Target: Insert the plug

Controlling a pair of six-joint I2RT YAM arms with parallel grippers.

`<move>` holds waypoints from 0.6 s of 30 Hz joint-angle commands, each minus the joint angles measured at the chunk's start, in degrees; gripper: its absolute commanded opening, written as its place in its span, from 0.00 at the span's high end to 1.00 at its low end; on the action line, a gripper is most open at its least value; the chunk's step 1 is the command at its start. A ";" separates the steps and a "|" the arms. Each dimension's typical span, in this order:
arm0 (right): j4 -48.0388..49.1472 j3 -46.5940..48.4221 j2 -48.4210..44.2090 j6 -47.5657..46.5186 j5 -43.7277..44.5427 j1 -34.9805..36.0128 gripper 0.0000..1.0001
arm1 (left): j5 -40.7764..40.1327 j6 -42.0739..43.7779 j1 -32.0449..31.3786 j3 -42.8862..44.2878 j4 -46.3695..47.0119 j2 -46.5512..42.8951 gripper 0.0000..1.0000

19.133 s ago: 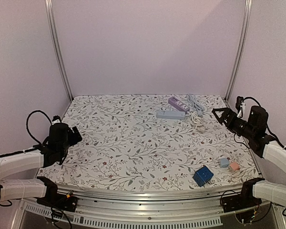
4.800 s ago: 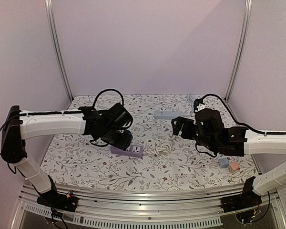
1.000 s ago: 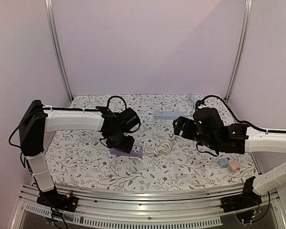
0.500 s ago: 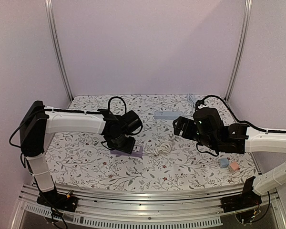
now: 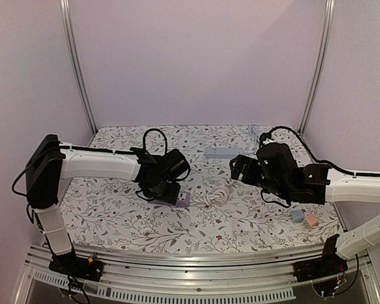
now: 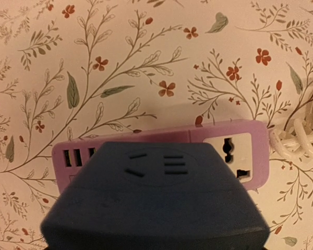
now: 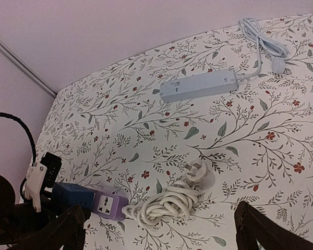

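Observation:
A blue cube-shaped plug (image 6: pixel 156 198) fills the lower half of the left wrist view, and my left gripper (image 5: pixel 163 183) is shut on it. It sits right over the middle of the purple power strip (image 6: pixel 224 148), covering it; whether its pins are in a socket is hidden. One white socket at the strip's right end (image 7: pixel 110 203) stays uncovered beside the blue plug (image 7: pixel 73 194). My right gripper (image 7: pixel 161 234) hangs open above the table, off to the right of the strip (image 5: pixel 182 199), with nothing between its fingers.
The strip's white cable (image 7: pixel 164 204) lies coiled at its right end, its own white plug (image 7: pixel 198 170) lying just behind. A grey power strip (image 7: pixel 198 86) and its cable (image 7: pixel 261 36) lie at the back. Small blue (image 5: pixel 297 216) and pink (image 5: pixel 311 221) blocks sit near the right front.
My left gripper has moved well to the right and down, over the purple strip with the blue plug, now hiding part of the strip. The right arm has moved to the left.

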 commanded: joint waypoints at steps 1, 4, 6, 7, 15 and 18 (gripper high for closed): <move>0.06 -0.45 0.19 -0.31 -0.19 -0.09 0.01 | 3.90 -0.05 0.14 -2.19 0.81 2.75 0.69; 0.14 -0.44 0.13 -0.38 -0.25 -0.08 0.01 | 3.46 0.70 0.14 -1.32 0.28 2.10 0.58; 0.21 -0.41 0.21 -0.38 -0.32 -0.07 0.01 | 3.28 1.17 0.14 -0.60 -0.37 1.70 0.50; 0.20 -0.41 0.22 -0.43 -0.34 -0.06 0.01 | 3.15 1.45 0.14 -0.25 -0.53 1.45 0.46; 0.34 -0.43 0.22 -0.51 -0.69 -0.11 0.01 | 2.40 3.35 0.07 2.18 -2.07 -0.33 0.24; 0.48 -0.41 0.30 -0.55 -0.83 -0.02 0.01 | 2.18 3.89 0.06 2.82 -2.13 -0.80 0.19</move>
